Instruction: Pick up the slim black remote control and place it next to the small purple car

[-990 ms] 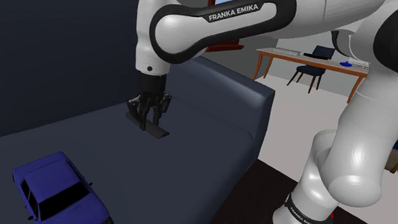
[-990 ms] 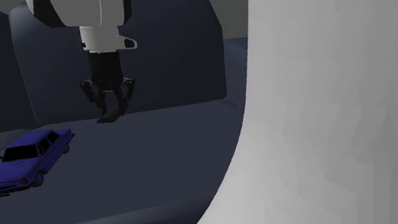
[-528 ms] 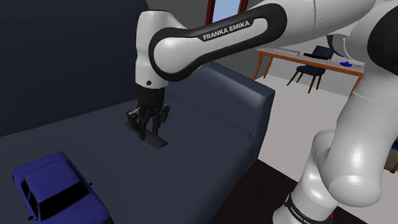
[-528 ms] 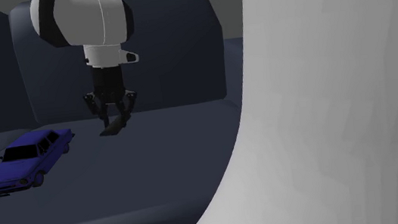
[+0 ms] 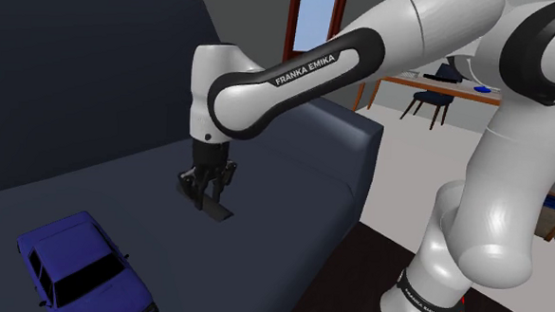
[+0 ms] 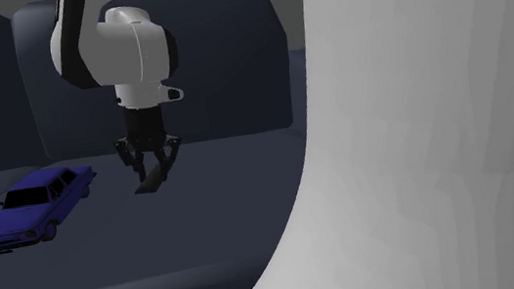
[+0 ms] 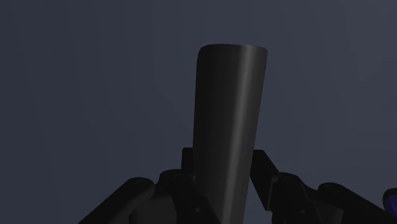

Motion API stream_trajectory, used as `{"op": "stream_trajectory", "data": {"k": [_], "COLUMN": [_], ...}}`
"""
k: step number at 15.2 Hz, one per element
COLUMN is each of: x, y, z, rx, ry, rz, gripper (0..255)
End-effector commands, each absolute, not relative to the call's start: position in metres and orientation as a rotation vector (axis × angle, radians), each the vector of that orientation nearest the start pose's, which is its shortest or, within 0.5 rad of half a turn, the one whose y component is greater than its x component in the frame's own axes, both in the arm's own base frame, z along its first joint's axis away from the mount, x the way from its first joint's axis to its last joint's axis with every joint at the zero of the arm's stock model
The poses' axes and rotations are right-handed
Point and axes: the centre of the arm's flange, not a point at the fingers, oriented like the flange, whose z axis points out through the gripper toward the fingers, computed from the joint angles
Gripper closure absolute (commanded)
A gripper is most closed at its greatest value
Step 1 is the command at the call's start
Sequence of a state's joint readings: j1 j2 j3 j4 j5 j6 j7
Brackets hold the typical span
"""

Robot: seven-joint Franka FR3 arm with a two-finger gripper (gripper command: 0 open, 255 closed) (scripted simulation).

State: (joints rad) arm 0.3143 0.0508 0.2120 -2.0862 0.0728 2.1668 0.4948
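Claw point(image 5: 205, 190): clamped on slim black remote point(image 7: 226, 121), held tilted. Blue toy car point(image 5: 77, 267): on dark sofa point(image 5: 309, 151) seat, apart from remote

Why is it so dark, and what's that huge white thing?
Shoulder view: dim light, so the black remote in the gripper nearly blends into the dark sofa. Second exterior view: the white thing is the robot's own arm, close to the camera. Wrist view: a pale sheen runs down the remote.
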Motion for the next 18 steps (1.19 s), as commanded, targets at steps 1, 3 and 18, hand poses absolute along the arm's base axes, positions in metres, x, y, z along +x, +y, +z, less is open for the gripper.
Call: {"op": "stream_trajectory", "data": {"k": [1, 3, 18], "x": [0.482, 0.482, 0.482], "y": [0.282, 0.282, 0.282], "z": [0.394, 0.383, 0.368], "rx": [-3.064, -3.064, -3.064], "ry": [0.013, 0.013, 0.013], "rz": [0.012, 0.012, 0.012], "gripper": [255, 255, 0]}}
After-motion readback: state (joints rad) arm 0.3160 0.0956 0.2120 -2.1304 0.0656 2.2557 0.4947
